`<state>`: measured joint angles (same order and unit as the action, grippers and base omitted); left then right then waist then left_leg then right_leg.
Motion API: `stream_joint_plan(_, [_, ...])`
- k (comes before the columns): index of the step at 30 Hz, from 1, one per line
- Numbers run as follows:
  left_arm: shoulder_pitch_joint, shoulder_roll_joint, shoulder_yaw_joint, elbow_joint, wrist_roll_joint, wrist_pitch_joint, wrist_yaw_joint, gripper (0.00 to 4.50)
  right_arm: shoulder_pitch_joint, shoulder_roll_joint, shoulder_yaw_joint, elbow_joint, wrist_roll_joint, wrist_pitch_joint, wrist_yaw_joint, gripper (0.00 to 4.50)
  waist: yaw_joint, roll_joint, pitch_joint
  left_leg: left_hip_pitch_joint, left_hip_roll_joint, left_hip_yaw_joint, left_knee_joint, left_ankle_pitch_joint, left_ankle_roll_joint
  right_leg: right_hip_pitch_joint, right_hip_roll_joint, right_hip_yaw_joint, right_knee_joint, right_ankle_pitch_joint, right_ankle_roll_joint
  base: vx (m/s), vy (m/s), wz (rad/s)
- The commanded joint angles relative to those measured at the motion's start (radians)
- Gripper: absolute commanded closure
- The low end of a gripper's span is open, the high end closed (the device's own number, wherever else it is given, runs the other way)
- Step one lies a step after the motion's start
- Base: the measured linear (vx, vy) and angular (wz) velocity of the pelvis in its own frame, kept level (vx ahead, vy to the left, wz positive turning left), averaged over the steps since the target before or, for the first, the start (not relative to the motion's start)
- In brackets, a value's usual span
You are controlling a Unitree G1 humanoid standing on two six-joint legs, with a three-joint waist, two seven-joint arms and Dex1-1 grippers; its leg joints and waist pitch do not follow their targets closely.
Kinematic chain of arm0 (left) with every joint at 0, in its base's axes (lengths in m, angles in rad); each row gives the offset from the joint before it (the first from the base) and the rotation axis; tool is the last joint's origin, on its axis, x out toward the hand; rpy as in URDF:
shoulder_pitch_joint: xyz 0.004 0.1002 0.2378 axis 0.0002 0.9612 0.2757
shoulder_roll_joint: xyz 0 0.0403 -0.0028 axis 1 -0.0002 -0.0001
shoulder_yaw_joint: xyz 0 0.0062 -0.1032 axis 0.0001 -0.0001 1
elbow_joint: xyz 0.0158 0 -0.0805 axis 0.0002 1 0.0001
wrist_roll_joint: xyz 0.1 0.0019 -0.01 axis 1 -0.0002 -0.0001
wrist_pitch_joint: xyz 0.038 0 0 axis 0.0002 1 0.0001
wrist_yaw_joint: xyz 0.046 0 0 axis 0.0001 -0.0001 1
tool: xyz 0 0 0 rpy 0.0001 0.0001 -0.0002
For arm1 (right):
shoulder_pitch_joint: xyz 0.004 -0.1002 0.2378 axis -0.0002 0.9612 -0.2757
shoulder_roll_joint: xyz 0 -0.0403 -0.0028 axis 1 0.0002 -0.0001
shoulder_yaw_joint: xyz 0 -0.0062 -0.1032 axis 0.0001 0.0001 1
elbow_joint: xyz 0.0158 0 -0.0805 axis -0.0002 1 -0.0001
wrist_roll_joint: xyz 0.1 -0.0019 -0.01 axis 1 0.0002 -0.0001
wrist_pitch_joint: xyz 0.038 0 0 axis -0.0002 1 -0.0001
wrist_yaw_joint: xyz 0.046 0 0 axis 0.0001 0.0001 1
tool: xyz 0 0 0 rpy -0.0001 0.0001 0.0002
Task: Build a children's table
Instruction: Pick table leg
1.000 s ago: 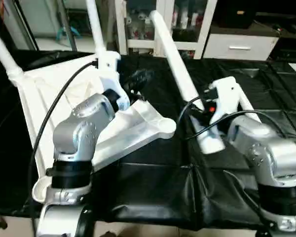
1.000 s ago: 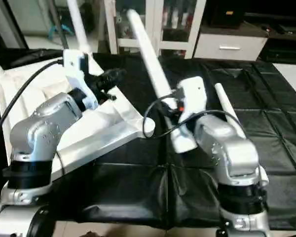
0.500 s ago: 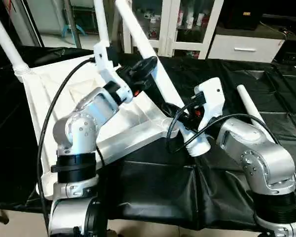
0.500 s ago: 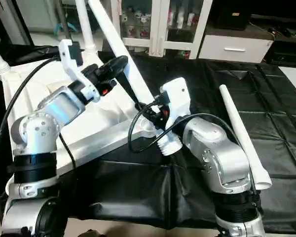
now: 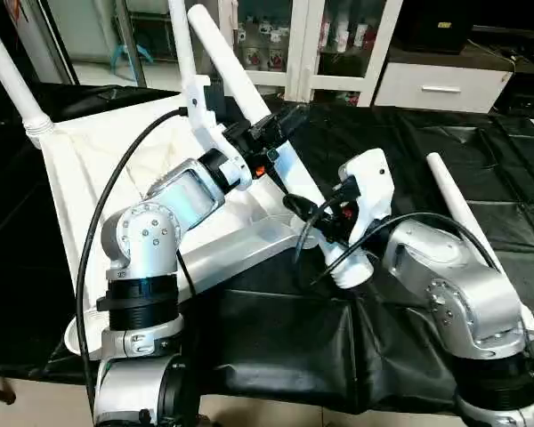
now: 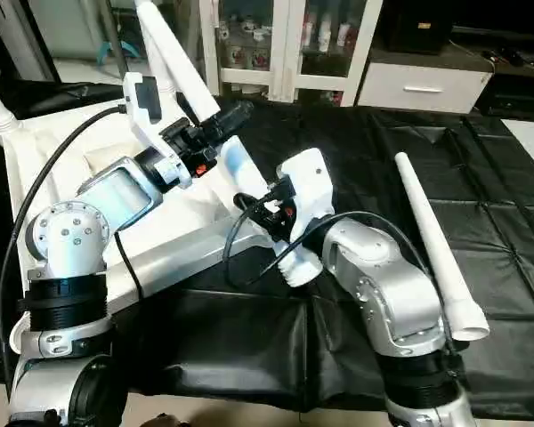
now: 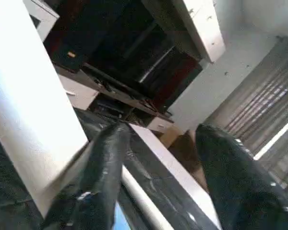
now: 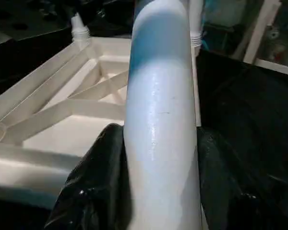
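While right gripper (image 8: 156, 191) clamps the leg (image 6: 249, 191) near its base to seat it in tabletop (image 5: 80, 169) socket, left gripper (image 5: 285, 124) stands close beside the leg, holding nothing.

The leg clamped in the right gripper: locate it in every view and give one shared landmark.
Left eye view: held leg slants from top centre-left down to the middle.
Right eye view: held leg runs the same slant, starting nearer the top left.
Left wrist view: broad white shaft beside one finger.
Right wrist view: thick shaft between both fingers.
Landmark: tabletop, seen in both eye views and the right wrist view.
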<state>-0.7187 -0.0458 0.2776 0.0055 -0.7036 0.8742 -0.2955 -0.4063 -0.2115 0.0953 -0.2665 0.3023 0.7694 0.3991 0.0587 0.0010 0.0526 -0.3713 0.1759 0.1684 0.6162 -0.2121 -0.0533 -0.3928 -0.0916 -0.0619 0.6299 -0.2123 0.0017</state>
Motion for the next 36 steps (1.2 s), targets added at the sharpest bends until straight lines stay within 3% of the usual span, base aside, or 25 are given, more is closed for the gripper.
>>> stream_joint_plan(1, [0.001,0.020,0.011,0.017,0.007,0.001,0.025,1.62,-0.036,-0.005,-0.061,0.000,-0.014,-0.058,-0.038,2.73,0.001,-0.008,-0.066,0.009,0.039,-0.009,-0.068,0.005,0.029,0.058,-0.045,0.047,-0.062,0.036,-0.233,0.000,0.000,0.00])
stream_joint_plan(2, [0.002,0.021,0.011,0.016,0.007,0.001,0.024,1.39,-0.036,-0.006,-0.062,0.003,-0.016,-0.059,-0.039,2.73,0.000,-0.007,-0.066,0.009,0.039,-0.009,-0.068,0.006,0.027,0.058,-0.045,0.047,-0.062,0.038,-0.232,0.000,0.000,0.00])
stream_joint_plan(12, [0.009,0.035,0.006,0.015,0.010,-0.013,0.026,0.65,-0.031,-0.011,-0.055,-0.008,-0.010,-0.069,-0.019,2.73,0.001,-0.007,-0.068,0.008,0.037,-0.009,-0.066,0.020,0.041,0.060,-0.044,0.047,-0.059,0.069,-0.235,0.000,0.000,0.00])
stream_joint_plan(17, [0.010,0.033,-0.013,0.014,0.001,-0.012,0.017,0.30,-0.013,-0.017,-0.002,-0.045,0.012,-0.053,0.025,2.73,0.001,-0.007,-0.069,0.009,0.038,-0.009,-0.065,0.027,0.050,0.060,-0.044,0.047,-0.057,0.082,-0.237,0.000,0.000,0.00])
stream_joint_plan(21, [0.014,0.031,-0.034,0.011,-0.004,-0.005,0.003,0.28,0.010,-0.020,0.042,-0.067,0.008,-0.051,0.051,2.73,0.002,-0.005,-0.067,0.009,0.039,-0.009,-0.066,0.018,0.047,0.059,-0.045,0.047,-0.059,0.067,-0.238,0.000,0.000,0.00])
stream_joint_plan(22, [0.016,0.031,-0.037,0.011,-0.004,-0.002,0.002,0.57,0.013,-0.018,0.047,-0.071,0.009,-0.050,0.053,2.73,0.002,-0.006,-0.066,0.009,0.040,-0.009,-0.067,0.009,0.043,0.059,-0.045,0.048,-0.060,0.056,-0.235,0.000,0.000,0.00])
stream_joint_plan(28, [0.011,0.026,-0.008,0.022,-0.018,0.001,0.027,0.94,0.009,-0.013,0.046,-0.063,0.004,-0.053,0.044,2.73,0.000,-0.006,-0.066,0.009,0.039,-0.010,-0.069,-0.009,0.022,0.059,-0.045,0.048,-0.061,0.041,-0.229,0.000,0.000,0.00])
stream_joint_plan(29, [0.011,0.030,-0.003,0.024,-0.022,0.002,0.029,1.03,0.006,-0.012,0.044,-0.059,0.004,-0.054,0.041,2.73,0.000,-0.010,-0.067,0.008,0.039,-0.009,-0.068,-0.001,0.025,0.059,-0.044,0.048,-0.061,0.052,-0.229,0.000,0.000,0.00])
stream_joint_plan(33, [0.014,0.035,0.003,0.025,-0.028,0.004,0.033,1.40,0.003,-0.013,0.044,-0.057,0.005,-0.056,0.039,2.73,0.001,-0.008,-0.068,0.008,0.037,-0.009,-0.066,0.016,0.035,0.059,-0.045,0.048,-0.059,0.067,-0.231,0.000,0.000,0.00])
stream_joint_plan(34, [0.017,0.035,0.006,0.024,-0.032,0.004,0.035,1.40,0.001,-0.012,0.046,-0.055,0.005,-0.056,0.040,2.73,0.000,-0.015,-0.068,0.007,0.038,-0.009,-0.066,0.017,0.038,0.060,-0.044,0.048,-0.059,0.066,-0.231,0.000,0.000,0.00])
stream_joint_plan(36, [0.018,0.036,0.008,0.024,-0.033,0.004,0.035,1.67,0.000,-0.011,0.048,-0.055,0.005,-0.056,0.040,2.73,0.001,-0.011,-0.067,0.008,0.038,-0.009,-0.066,0.016,0.038,0.059,-0.045,0.048,-0.058,0.058,-0.231,0.000,0.000,0.00])
